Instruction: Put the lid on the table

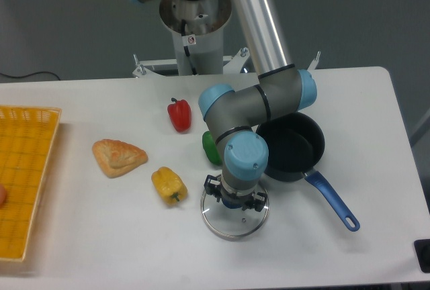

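Observation:
The round glass lid [234, 221] with a thin metal rim lies flat low on the white table [80, 236], in front of the black pan [295, 148]. Its knob is partly hidden under my gripper [234, 204]. The gripper points straight down over the lid's centre. The fingers show below the blue wrist, but I cannot tell whether they hold the knob. I also cannot tell whether the lid rests on the table or hangs just above it.
The pan's blue handle [332, 201] points to the front right. A green pepper [211, 148], a red pepper [179, 115], a yellow pepper [168, 185] and a pastry [118, 157] lie left of the arm. A yellow mesh tray [23, 176] sits at the left edge.

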Motion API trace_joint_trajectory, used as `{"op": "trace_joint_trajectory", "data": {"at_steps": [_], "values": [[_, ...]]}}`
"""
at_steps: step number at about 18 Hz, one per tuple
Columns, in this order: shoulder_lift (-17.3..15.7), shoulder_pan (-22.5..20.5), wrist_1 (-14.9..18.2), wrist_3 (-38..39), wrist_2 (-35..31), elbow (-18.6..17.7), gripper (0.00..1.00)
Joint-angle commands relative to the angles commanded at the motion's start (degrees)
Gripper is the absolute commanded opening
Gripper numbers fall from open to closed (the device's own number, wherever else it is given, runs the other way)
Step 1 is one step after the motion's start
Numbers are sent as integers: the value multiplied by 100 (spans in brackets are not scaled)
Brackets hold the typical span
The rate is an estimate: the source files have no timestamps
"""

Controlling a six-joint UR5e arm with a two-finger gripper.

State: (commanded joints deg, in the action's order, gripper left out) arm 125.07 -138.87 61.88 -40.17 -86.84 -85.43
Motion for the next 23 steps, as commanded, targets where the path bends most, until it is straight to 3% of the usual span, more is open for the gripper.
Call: {"op": "trace_joint_trajectory", "data": {"at_steps": [9,12,14,18,23], "values": [[44,35,-18,-9,-229,0,73],[35,35,-18,-26,-237,0,83],[35,35,-26,-53,-237,0,99],[-26,35,-26,-61,-246,9,100],[-342,26,-27,-490,-369,17,100]]}}
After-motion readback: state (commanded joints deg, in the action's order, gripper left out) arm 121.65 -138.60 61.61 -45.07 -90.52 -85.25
